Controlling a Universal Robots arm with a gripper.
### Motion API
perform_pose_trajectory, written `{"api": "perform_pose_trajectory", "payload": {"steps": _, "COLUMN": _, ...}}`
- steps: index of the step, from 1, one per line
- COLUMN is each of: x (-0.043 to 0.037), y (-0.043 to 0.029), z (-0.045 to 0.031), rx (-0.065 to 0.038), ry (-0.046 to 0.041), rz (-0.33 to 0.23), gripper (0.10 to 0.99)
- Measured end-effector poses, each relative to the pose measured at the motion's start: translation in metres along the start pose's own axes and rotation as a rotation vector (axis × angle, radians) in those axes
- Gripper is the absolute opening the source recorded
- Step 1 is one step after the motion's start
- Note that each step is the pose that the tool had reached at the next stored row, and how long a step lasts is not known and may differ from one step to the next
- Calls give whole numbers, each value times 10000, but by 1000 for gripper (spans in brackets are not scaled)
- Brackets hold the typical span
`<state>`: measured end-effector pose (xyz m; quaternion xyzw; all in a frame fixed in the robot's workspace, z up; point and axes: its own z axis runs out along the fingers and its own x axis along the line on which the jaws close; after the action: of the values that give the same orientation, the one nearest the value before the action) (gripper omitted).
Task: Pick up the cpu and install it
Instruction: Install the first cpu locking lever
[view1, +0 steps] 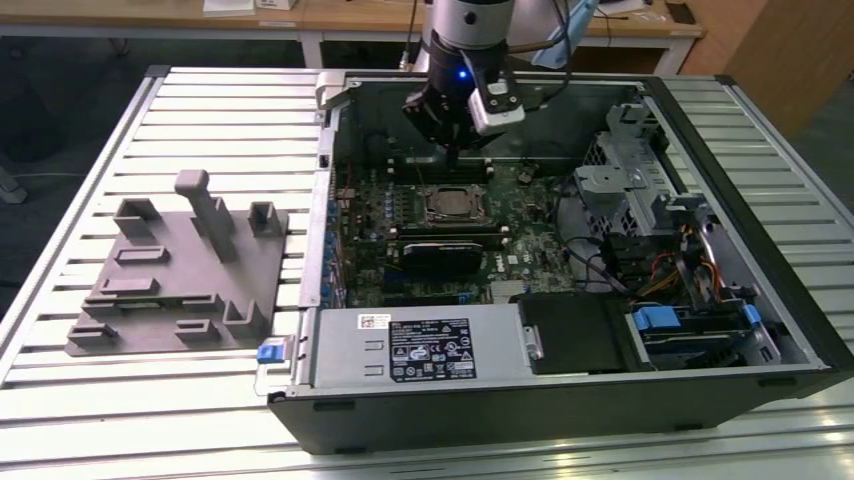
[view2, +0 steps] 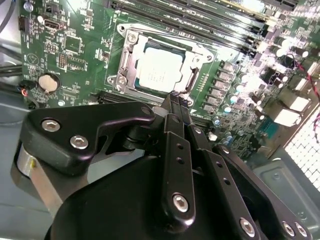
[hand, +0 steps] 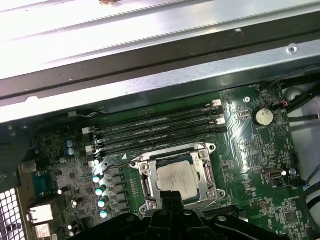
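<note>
The cpu (view1: 454, 204) is a small silvery square lying flat inside the metal-framed socket (view1: 430, 192) on the green motherboard. Both wrist views show the cpu (view2: 160, 70) (hand: 177, 177) seated within the socket frame (view2: 131, 40) (hand: 146, 167). My gripper (view1: 454, 160) hangs just above the socket's far edge, inside the open computer case. Its black fingers (view2: 172, 107) are pressed together with nothing between them, a short way off the chip's edge. In the first wrist view the fingertips (hand: 170, 197) sit right beside the socket frame.
The open computer case (view1: 747, 330) lies on a slatted metal table. A silver box with a white label (view1: 414, 345) fills the case's near side. A grey fixture (view1: 174, 280) stands at the exterior view's left. Memory slots (hand: 155, 130), cables and drive bays (view1: 667, 240) surround the socket.
</note>
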<state>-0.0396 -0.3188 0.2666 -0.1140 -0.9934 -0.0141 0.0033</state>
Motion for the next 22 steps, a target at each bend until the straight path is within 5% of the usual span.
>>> {"api": "perform_pose_trajectory", "payload": {"steps": 22, "x": 0, "y": -1, "z": 11, "rx": 13, "ry": 34, "rz": -1882, "gripper": 106}}
